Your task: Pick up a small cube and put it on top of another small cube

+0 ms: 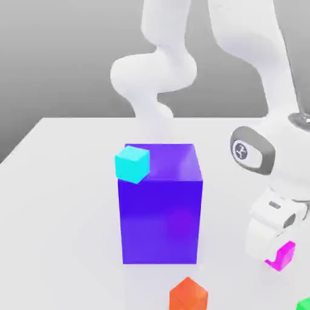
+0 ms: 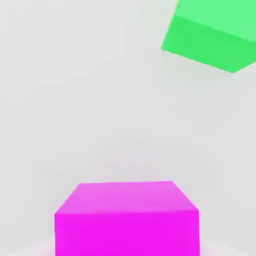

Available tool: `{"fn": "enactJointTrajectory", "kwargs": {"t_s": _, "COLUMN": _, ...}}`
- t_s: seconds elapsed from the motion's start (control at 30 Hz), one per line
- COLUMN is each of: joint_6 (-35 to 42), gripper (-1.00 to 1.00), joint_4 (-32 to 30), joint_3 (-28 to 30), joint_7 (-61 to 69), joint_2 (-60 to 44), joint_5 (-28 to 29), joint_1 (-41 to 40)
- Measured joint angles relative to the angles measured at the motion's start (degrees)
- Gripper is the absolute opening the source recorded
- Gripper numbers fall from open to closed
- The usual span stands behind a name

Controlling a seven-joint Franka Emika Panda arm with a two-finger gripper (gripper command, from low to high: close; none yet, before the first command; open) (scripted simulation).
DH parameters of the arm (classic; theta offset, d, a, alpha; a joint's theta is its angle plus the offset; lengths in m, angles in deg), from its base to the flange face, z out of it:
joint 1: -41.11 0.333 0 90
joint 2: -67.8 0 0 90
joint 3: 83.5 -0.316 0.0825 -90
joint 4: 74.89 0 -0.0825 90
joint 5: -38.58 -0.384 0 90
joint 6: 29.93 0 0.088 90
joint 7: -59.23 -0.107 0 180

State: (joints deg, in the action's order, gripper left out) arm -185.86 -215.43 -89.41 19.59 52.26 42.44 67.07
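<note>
The gripper (image 1: 273, 251) is closed on the magenta cube (image 1: 281, 255), low over the white table (image 1: 60, 194) at the exterior view's right. In that view, a cyan cube (image 1: 132, 164) sits at the top corner of a large blue block (image 1: 160, 206); an orange cube (image 1: 188, 295) lies in front. In the hand view, the magenta cube (image 2: 127, 217) is close up, with a green cube (image 2: 212, 35) well apart on the table (image 2: 75, 100).
</note>
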Motion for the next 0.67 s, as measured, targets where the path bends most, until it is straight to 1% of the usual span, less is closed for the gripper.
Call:
{"fn": "enactJointTrajectory", "kwargs": {"t_s": 0.37, "joint_6": 15.0, "gripper": -1.00, "joint_4": 21.9, "joint_3": -3.9, "joint_7": 31.2, "joint_2": -7.3, "joint_5": 1.9, "joint_1": -6.5}}
{"fn": "enactJointTrajectory", "kwargs": {"t_s": 0.47, "joint_6": 12.4, "gripper": -1.00, "joint_4": 24.1, "joint_3": -3.3, "joint_7": 33.3, "joint_2": -12.2, "joint_5": 3.2, "joint_1": -6.4}}
{"fn": "enactJointTrajectory", "kwargs": {"t_s": 0.5, "joint_6": 10.7, "gripper": 1.00, "joint_4": 24.4, "joint_3": -2.9, "joint_7": 33.2, "joint_2": -14.2, "joint_5": 3.7, "joint_1": -6.1}}
{"fn": "enactJointTrajectory", "kwargs": {"t_s": 0.67, "joint_6": 10.7, "gripper": 1.00, "joint_4": 24.4, "joint_3": -2.9, "joint_7": 33.2, "joint_2": -14.2, "joint_5": 3.6, "joint_1": -6.1}}
